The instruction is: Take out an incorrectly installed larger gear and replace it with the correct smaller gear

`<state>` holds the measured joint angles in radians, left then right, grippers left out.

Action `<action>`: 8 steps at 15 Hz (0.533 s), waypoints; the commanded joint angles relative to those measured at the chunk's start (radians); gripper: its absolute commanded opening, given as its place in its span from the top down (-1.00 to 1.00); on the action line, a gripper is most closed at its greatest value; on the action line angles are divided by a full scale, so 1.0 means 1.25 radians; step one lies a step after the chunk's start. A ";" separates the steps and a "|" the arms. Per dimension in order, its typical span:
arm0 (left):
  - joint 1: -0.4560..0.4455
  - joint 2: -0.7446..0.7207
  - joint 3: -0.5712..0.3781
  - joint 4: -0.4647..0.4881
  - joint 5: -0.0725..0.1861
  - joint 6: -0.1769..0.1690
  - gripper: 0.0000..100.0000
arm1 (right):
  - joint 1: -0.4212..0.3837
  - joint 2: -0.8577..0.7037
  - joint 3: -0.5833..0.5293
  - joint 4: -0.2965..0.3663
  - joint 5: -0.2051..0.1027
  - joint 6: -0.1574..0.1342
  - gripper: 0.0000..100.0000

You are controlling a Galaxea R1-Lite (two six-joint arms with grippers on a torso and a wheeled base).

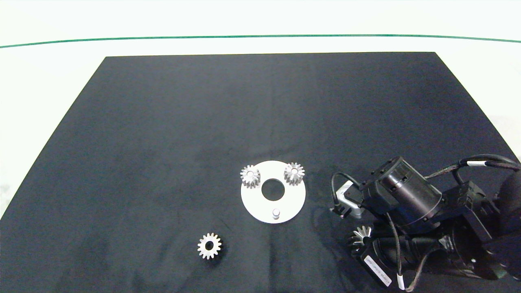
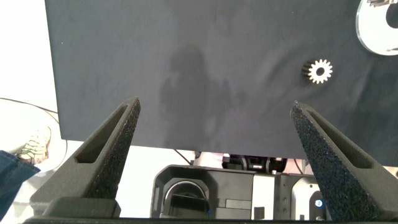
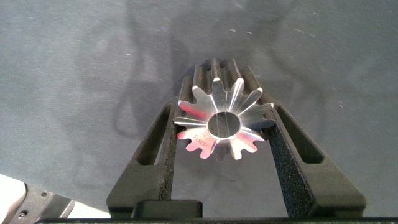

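While the black mat (image 1: pixel 163 142) lies flat across the table, the right arm (image 1: pixel 427 219) reaches in low at the near right, its bulk hiding most of the right gripper (image 3: pixel 219 124), whose fingers pinch the smaller gear (image 3: pixel 219 121) between them, beside the round white plate (image 1: pixel 252 203). The left gripper (image 2: pixel 214 134) hangs spread wide and empty off the mat's near left edge. The larger gear (image 1: pixel 209 245) rests flat on the mat, near the plate, where two small gears (image 1: pixel 250 176) sit and one peg (image 1: pixel 276 213) stands bare.
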<state>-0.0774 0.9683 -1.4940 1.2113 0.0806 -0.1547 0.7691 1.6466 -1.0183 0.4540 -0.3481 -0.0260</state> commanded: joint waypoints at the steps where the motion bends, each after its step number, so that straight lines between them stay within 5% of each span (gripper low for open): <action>1: 0.001 0.001 0.000 0.005 0.001 -0.001 -1.00 | -0.003 -0.005 0.001 0.001 -0.001 -0.001 -1.00; 8: 0.001 0.001 0.000 0.005 0.001 0.000 -1.00 | -0.003 -0.009 0.001 0.001 -0.003 -0.001 -1.00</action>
<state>-0.0768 0.9683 -1.4940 1.2113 0.0813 -0.1538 0.7649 1.6347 -1.0160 0.4530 -0.3487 -0.0272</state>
